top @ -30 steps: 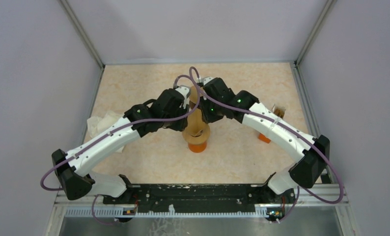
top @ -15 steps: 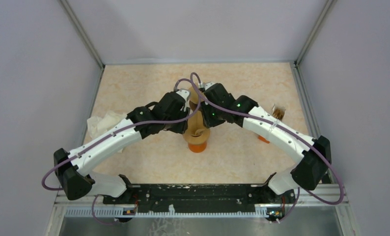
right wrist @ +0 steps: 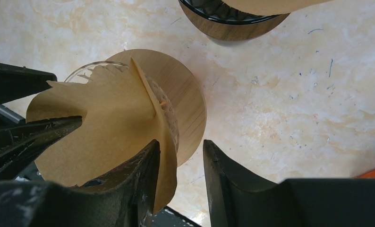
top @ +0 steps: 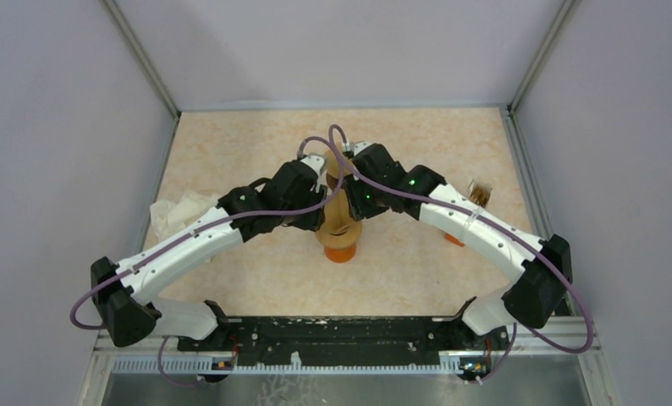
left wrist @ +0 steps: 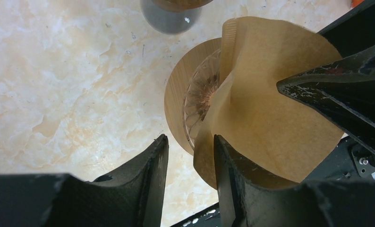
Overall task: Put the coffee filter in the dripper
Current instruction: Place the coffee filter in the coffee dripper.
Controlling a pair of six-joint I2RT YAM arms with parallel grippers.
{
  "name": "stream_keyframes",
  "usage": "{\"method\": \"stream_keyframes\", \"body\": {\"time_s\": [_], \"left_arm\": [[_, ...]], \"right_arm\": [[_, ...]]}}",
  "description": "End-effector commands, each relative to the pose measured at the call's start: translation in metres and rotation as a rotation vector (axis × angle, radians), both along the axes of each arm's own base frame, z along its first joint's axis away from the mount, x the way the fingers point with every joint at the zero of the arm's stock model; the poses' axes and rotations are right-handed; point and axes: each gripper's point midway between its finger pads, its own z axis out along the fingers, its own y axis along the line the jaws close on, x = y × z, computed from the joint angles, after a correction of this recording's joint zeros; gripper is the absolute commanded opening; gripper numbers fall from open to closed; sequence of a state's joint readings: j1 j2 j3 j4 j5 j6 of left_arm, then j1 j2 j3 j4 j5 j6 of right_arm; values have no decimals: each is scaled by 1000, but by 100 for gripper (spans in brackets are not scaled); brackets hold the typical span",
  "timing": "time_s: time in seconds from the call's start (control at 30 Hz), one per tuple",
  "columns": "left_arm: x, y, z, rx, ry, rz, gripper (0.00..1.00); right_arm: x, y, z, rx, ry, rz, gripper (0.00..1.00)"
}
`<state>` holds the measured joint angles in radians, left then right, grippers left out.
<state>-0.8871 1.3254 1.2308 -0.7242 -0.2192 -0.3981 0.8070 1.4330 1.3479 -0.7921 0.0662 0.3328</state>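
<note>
The brown paper cone filter (left wrist: 270,109) stands in the mouth of the ribbed glass dripper with the wooden collar (left wrist: 178,99), its rim loose between the narrowly parted jaws of left gripper (left wrist: 190,142) and right gripper (right wrist: 181,144) alike, so only seating it and backing off look left.

arms (top: 189,244) white links, black joints | cable (top: 83,296) purple | tool fingers (left wrist: 148,175) black

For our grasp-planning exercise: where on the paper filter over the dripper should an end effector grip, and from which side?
Probably grip the coffee filter at its free outer rim, edge-on from the side: thin paper fans past the dripper there, unsupported.
</note>
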Motion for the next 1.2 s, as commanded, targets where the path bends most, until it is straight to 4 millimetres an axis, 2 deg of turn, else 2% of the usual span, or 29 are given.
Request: {"method": "stream_keyframes", "body": {"time_s": [0.0, 0.2, 0.47, 0.6, 0.93, 1.17], "left_arm": [[1, 0, 19, -59, -37, 10, 47], [1, -2, 33, -95, -61, 1, 56], [11, -5, 48, -97, -97, -13, 72], [22, -5, 51, -82, -111, -11, 74], [35, -3, 28, -39, -65, -5, 74], [39, 9, 17, 14, -44, 41, 73]], "right_arm": [[5, 3, 45, 106, -94, -5, 41], [4, -1, 56, 123, -109, -26, 44], [-4, 4, 54, 142, -57, -17, 47], [-7, 5, 47, 130, -26, -6, 49], [-16, 8, 31, 108, 38, 34, 53], [-22, 6, 16, 77, 78, 57, 55]]}}
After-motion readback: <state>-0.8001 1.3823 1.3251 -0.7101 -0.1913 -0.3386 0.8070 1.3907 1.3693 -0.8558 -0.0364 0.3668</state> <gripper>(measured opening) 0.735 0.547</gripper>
